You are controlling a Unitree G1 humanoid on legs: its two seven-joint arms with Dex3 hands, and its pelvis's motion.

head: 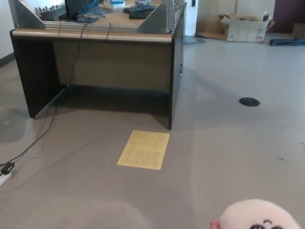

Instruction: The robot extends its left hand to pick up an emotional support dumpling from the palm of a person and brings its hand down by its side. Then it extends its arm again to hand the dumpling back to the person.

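1. at the far left a white power strip (pixel 4 177) lies on the grey floor (pixel 228 143), with a black cable (pixel 45 131) running from it up toward the desk
2. the dark desk (pixel 95 71) stands at upper left, its tabletop (pixel 90 34) carrying metal frame pieces (pixel 157 16) and clutter too small to make out
3. a yellow sheet of paper (pixel 144 149) lies flat on the floor just in front of the desk's right corner
4. a round black disc (pixel 249 101) sits on the floor further right
5. a cardboard box (pixel 245 27) rests by the far wall
6. the pale pink dumpling (pixel 257 215) shows at the bottom right edge, its dark face marks partly cut off; a small bit of a person's finger (pixel 215 223) touches its left side
7. neither robot hand appears, so their state can't be told
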